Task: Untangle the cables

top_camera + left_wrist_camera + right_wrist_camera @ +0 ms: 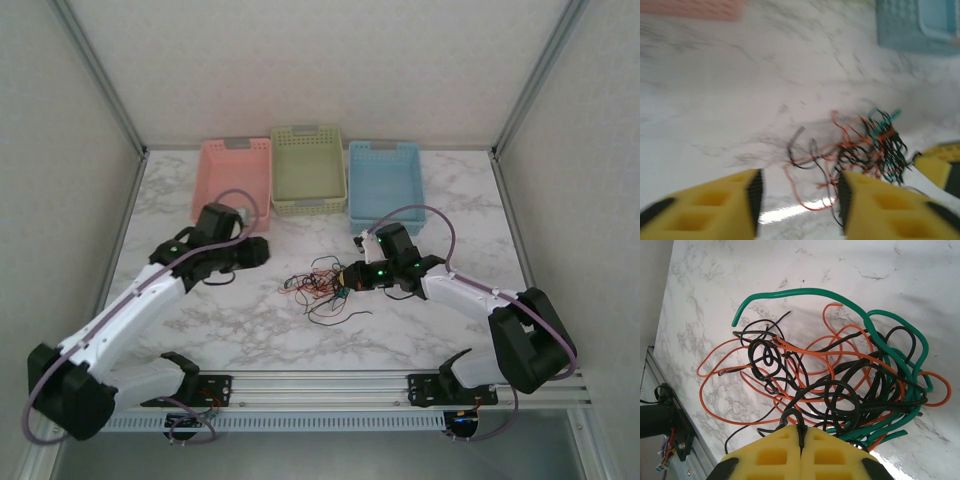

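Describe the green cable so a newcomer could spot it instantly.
On the marble table, in front of the middle basket, a tangle of cables lies at the right end effector. The green cable arcs over the side away from that end effector; it is the only green one among orange and black, and looks thicker.

Robot lab test cell, white panel walls (300,60), aluminium rail (320,385), marble-look tabletop (260,335)
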